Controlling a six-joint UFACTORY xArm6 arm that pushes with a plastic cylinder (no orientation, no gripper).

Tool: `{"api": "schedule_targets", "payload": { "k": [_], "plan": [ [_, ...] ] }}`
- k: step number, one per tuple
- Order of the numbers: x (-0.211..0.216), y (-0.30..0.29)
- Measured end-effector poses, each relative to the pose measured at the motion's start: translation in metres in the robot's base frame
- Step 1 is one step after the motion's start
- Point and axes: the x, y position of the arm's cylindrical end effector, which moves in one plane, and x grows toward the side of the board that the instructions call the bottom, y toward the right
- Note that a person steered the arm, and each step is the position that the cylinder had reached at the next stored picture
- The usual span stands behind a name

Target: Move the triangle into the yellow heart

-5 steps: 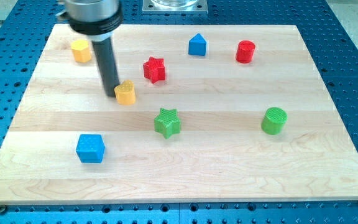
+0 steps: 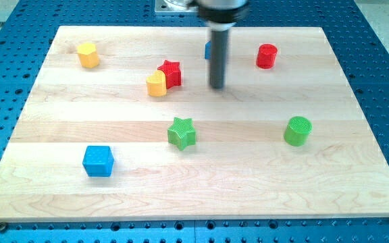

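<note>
Wooden board (image 2: 201, 175) on blue perforated table (image 2: 383, 88). Blocks: two yellow, two red, two green, two blue. My tip (image 2: 217, 87): bare rod, holding nothing.

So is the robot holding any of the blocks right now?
No, nothing is held. I have only a rod, and my tip touches no block; it stands just below the mostly hidden blue block, right of the red star.

My tip (image 2: 217, 87) rests on the wooden table (image 2: 356, 175), right of the red star (image 2: 171, 73) and well apart from it. The rod hides most of a blue block (image 2: 207, 50) behind it, shape unclear. The yellow heart (image 2: 157, 84) touches the red star's lower left. Elsewhere sit a yellow block (image 2: 88, 55), red cylinder (image 2: 267, 56), green star (image 2: 182, 132), green cylinder (image 2: 298, 131) and blue cube (image 2: 98, 160).
</note>
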Motion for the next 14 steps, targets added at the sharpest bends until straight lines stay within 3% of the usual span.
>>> {"api": "schedule_targets", "payload": {
  "k": [1, 2, 5, 11, 12, 13, 14],
  "plan": [
    [-0.059, 0.035],
    [-0.089, 0.046],
    [-0.063, -0.111],
    [0.012, -0.172],
    [-0.011, -0.216],
    [0.012, -0.277],
    [0.029, -0.248]
  ]
}}
